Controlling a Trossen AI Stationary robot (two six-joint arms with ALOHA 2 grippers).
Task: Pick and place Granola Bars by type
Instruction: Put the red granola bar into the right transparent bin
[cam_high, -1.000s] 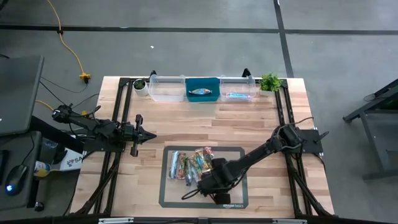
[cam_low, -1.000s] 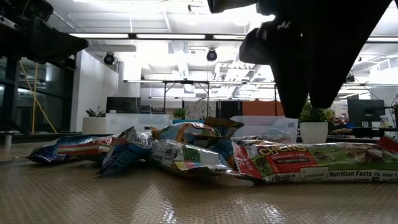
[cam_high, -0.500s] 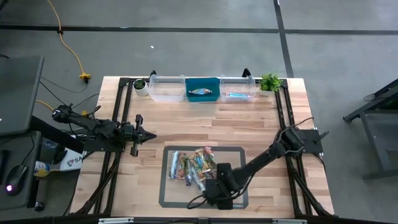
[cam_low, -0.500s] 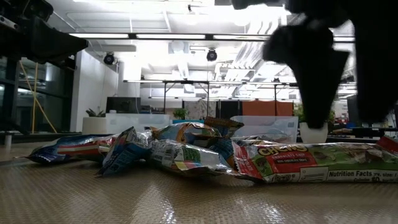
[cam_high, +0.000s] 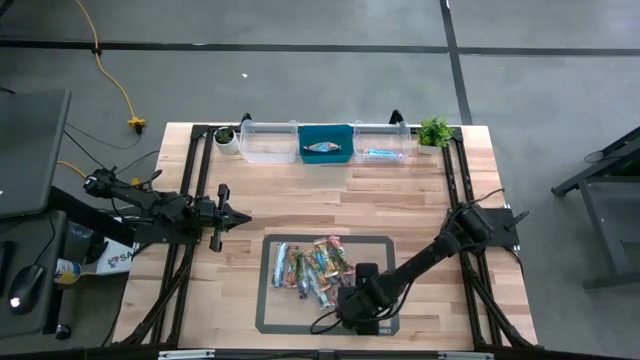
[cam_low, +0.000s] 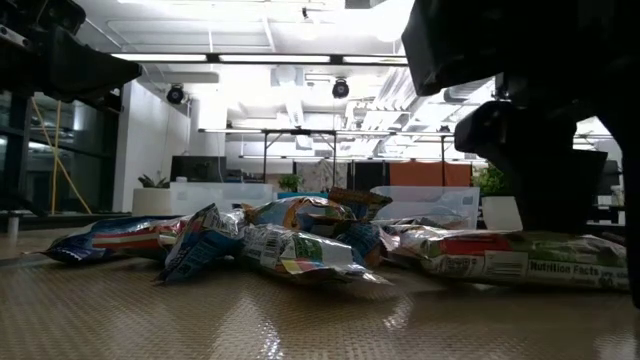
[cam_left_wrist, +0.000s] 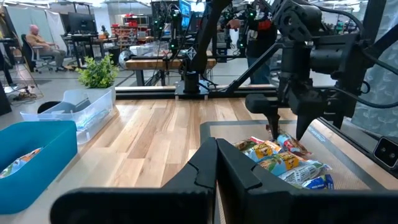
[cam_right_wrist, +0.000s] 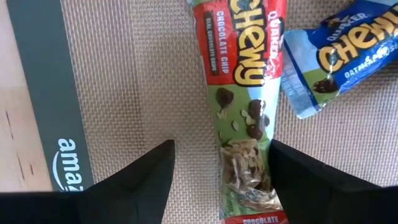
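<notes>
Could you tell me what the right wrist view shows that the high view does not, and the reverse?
Only the right wrist view shows the print on the chocolate chip bar lying between the right end effector's open fingers. Only the high view shows the bins, two with a bar inside, and the left end effector waiting shut off the mat. Both show the mat and bars on it.
</notes>
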